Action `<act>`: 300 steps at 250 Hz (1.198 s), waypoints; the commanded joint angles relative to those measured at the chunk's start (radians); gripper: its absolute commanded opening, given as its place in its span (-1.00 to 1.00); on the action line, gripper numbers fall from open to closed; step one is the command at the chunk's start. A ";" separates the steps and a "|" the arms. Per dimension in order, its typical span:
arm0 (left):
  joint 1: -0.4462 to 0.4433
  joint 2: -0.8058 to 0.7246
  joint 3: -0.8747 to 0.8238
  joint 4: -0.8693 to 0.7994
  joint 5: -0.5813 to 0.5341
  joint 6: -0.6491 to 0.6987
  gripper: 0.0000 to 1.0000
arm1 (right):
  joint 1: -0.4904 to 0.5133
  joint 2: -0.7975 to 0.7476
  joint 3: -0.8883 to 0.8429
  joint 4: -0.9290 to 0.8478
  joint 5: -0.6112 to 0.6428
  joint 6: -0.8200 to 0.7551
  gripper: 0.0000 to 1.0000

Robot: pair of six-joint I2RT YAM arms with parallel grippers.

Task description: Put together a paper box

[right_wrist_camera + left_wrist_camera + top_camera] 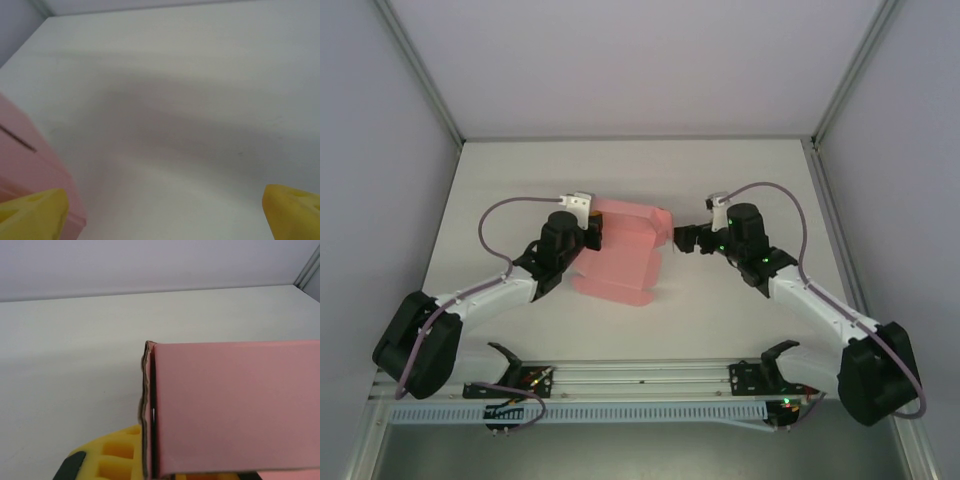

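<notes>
1. The paper box lies near the middle of the counter, between the two arms. It is pink card, partly folded: a raised body at the far side and a flat panel reaching toward the near edge.
2. The left arm reaches in from the left. The left jaws are pressed together on the left edge of the paper box, pinching the card wall.
3. In the left wrist view, the paper box shows a flat pink face with a folded vertical edge. A yellow pad sits just beside the lower end of that edge.
4. The right arm reaches in from the right. The right jaws are spread wide, just beside the right end of the paper box; contact cannot be told.
5. In the right wrist view, the yellow fingertips stand well apart, with bare counter between them. A corner of the paper box lies next to the fingertip at the picture's left.
</notes>
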 commanded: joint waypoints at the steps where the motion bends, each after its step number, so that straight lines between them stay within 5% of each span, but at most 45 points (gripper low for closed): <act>1: 0.004 -0.009 0.009 0.022 0.020 0.004 -1.00 | 0.026 0.042 0.034 0.092 -0.190 0.002 1.00; 69: 0.004 0.023 0.019 0.024 0.040 -0.014 -1.00 | 0.129 0.202 0.115 0.164 -0.186 0.008 0.99; 159: 0.004 0.032 0.035 -0.023 -0.030 -0.033 -1.00 | 0.210 0.242 0.160 0.102 0.101 -0.025 0.92; 227: 0.007 0.026 0.041 -0.034 -0.059 -0.026 -1.00 | 0.209 0.124 0.112 -0.067 0.072 -0.093 0.86; 300: 0.008 0.023 0.038 -0.025 -0.011 -0.022 -1.00 | 0.209 0.145 0.129 -0.018 -0.011 -0.117 0.75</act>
